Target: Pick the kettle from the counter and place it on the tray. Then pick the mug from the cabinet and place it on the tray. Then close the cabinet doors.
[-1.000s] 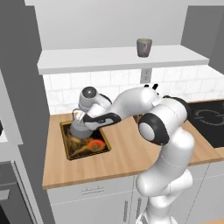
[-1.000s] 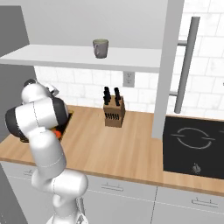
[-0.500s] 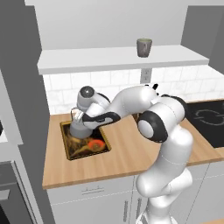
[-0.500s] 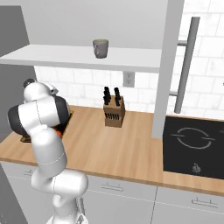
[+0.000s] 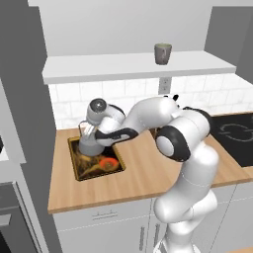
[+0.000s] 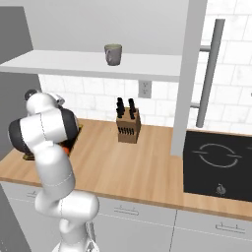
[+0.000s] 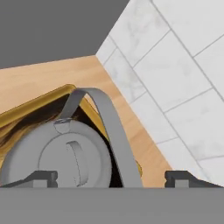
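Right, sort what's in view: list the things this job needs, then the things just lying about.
Job:
kettle, sitting in the tray
mug on the cabinet shelf
cabinet doors, open
counter
gripper, open around the kettle's handle

Lying about:
knife block
stovetop
wall outlet

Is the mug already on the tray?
No, the mug stands up on the cabinet shelf, while the tray holds the kettle.

place: home kitchen, rendered tho | wood counter across mid frame, white drawers under it | black stovetop at right | white tile wall with an outlet | knife block center | mug on the shelf up top | kettle on a tray, left
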{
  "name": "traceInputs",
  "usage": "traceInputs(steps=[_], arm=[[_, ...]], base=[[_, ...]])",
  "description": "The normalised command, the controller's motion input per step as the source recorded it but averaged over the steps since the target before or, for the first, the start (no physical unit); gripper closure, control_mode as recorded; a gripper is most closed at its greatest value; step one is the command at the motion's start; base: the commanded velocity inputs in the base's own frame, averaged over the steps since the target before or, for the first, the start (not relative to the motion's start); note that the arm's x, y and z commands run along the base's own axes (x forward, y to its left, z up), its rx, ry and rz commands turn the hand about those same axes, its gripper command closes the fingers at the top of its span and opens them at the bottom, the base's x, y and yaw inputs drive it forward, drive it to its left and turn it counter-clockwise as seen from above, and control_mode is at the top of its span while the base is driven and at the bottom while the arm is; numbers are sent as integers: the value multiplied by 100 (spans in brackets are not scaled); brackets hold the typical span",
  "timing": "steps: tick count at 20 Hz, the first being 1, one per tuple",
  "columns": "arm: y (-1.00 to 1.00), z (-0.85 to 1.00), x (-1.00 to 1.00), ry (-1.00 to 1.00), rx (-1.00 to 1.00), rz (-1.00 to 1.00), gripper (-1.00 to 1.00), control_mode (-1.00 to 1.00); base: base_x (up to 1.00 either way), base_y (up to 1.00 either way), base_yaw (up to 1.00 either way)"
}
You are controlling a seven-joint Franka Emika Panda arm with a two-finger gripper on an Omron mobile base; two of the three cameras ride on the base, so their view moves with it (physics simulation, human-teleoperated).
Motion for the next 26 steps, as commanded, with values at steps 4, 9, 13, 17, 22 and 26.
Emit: traceInputs(steps=[4, 9, 13, 17, 22, 26], arm=[[0, 16, -15, -16, 0, 0, -100, -100], [0, 39, -34, -23, 0, 0, -100, -100], [0, 61, -23, -25, 0, 0, -100, -100], [-6, 61, -13, -15, 0, 0, -100, -100], [-7, 15, -51, -1, 4, 0, -100, -100], [-13, 24, -64, 0, 14, -4, -100, -100]], base=[[0, 0, 0], [0, 0, 0], [0, 0, 0], [0, 0, 0], [0, 0, 0], [0, 0, 0]])
